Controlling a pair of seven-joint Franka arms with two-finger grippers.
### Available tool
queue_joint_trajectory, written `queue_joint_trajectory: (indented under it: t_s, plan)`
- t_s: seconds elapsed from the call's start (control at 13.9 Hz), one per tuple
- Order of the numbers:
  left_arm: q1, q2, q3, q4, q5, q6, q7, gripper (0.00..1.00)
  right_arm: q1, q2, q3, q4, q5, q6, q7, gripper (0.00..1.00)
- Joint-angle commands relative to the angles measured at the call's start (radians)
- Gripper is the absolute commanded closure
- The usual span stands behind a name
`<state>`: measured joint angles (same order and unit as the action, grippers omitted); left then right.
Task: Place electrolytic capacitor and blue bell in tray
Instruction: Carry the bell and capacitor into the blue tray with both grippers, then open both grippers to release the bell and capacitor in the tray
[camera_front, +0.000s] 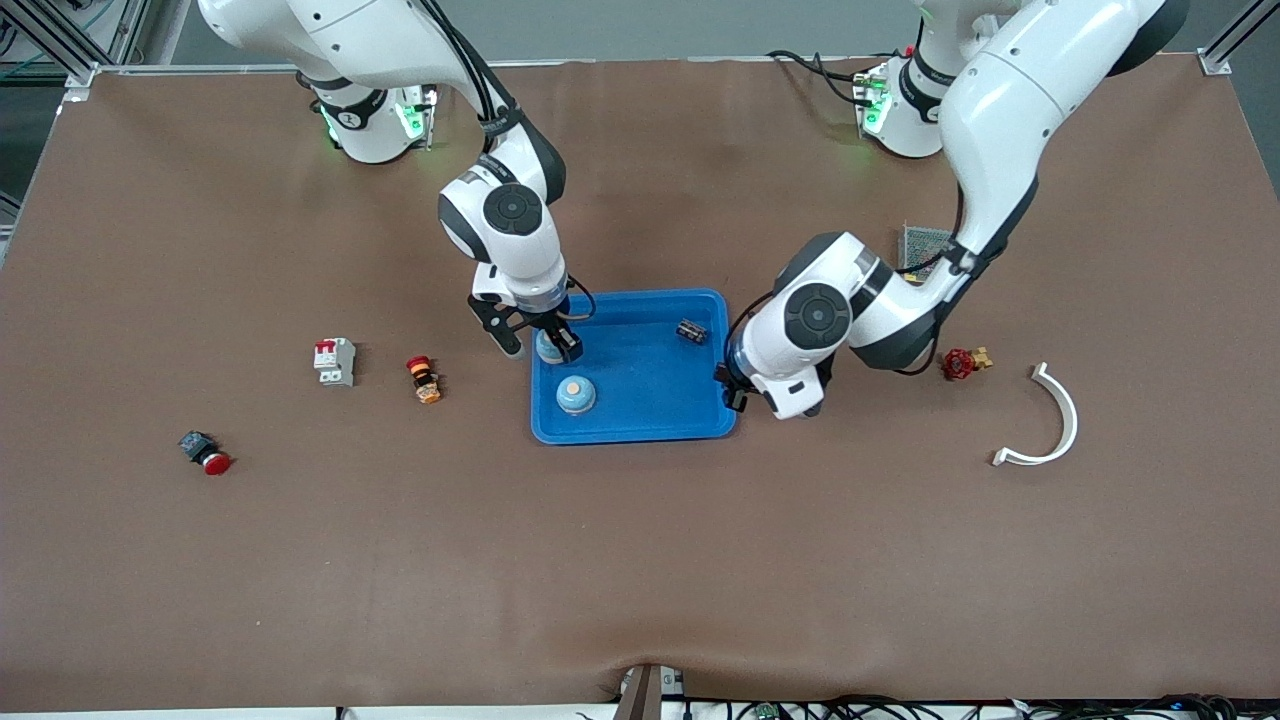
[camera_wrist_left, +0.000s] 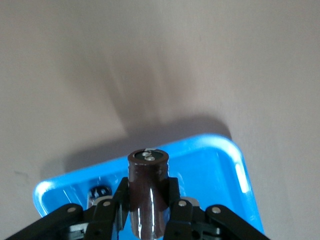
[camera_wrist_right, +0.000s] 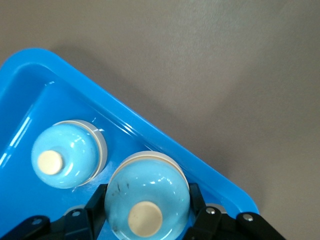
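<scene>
a bright-blue tray (camera_front: 640, 410) sits in the middle of a brown table, and both arms reach down to it. the right gripper (camera_front: 541, 340) hangs over the tray's rim at the right arm's end, its fingers pinching a pale blue bell (camera_wrist_right: 146, 197) by the dome, with the cream button on top. a second blue bell (camera_front: 576, 395) already rests inside the tray, nearer the front camera than the held one. the left gripper (camera_wrist_left: 147, 210) hovers over the tray's rim at the left arm's end, its fingers pressed against the sides of a dark brown electrolytic capacitor (camera_wrist_left: 147, 187), which stands upright between them with its metal terminals showing on the end face. another small dark capacitor (camera_front: 692, 331) lies on its side on the tray floor, farther from the front camera than the resting bell.

both parts look carried and not yet released. to finish well, the right gripper should probably shift a little further over the tray floor so the held bell clears the rim, and stay apart from the resting bell. it should lower until the base is close to the floor before the fingers spread, since a dome could tip or roll if dropped. the capacitor would likely topple if let go upright from height, so a low release well inside the rim seems wise.

outside the tray lie a white circuit breaker (camera_front: 335, 361) and a red emergency-stop button (camera_front: 206, 453) toward the right arm's end. a white curved bracket (camera_front: 1050, 420) lies toward the left arm's end.
</scene>
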<state>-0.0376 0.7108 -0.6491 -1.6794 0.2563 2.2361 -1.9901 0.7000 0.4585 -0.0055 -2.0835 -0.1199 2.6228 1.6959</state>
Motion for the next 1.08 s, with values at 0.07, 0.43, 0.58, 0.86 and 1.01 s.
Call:
queue_joint_trajectory:
  t_s: [0.07,0.43,0.58,0.86,1.01]
  plan:
    - [-0.048,0.038,0.009,0.046,-0.003,0.040,-0.029,1.00,0.041,0.034,-0.005,0.036,-0.014,-0.007,0.042,1.00]
    - [-0.097,0.082,0.048,0.060,-0.003,0.097,-0.039,1.00,0.067,0.052,-0.005,0.045,-0.014,-0.007,0.064,1.00]
    - [-0.154,0.087,0.109,0.060,-0.011,0.125,-0.042,1.00,0.067,0.061,-0.005,0.048,-0.014,-0.003,0.064,1.00]
    - [-0.205,0.114,0.151,0.081,-0.006,0.160,-0.078,1.00,0.067,0.081,-0.005,0.065,-0.014,-0.004,0.064,1.00]
    - [-0.209,0.127,0.152,0.081,-0.003,0.166,-0.078,1.00,0.067,0.088,-0.005,0.072,-0.014,-0.007,0.064,1.00]
